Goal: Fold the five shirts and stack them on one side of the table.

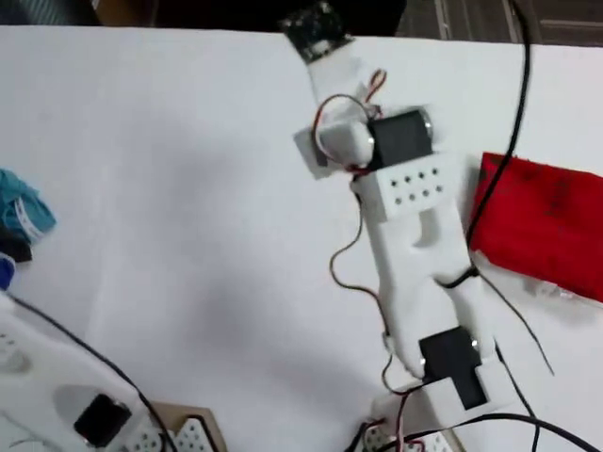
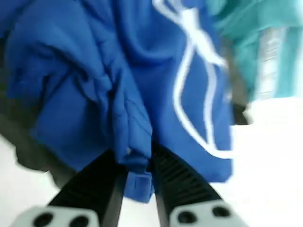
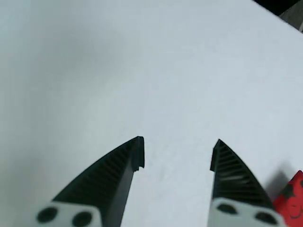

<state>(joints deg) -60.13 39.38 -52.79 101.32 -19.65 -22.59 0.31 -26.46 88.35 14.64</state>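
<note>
My left gripper (image 2: 132,156) is shut on a bunched fold of a blue shirt (image 2: 94,85) with white line print. A teal shirt (image 2: 255,42) lies just beyond it, and a dark garment (image 2: 28,142) sits underneath. In the high view the teal shirt (image 1: 21,209) sits at the table's left edge, with a sliver of the blue shirt (image 1: 5,273) below it. A folded red shirt (image 1: 546,221) lies at the right side. My right gripper (image 3: 177,151) hangs open over bare white table, with a corner of the red shirt (image 3: 293,194) beside it.
The right arm (image 1: 415,254) stretches over the middle of the white table (image 1: 188,188) from the near edge toward the back. The left arm's white body (image 1: 57,395) is at the near left corner. A black cable (image 1: 513,113) runs past the red shirt.
</note>
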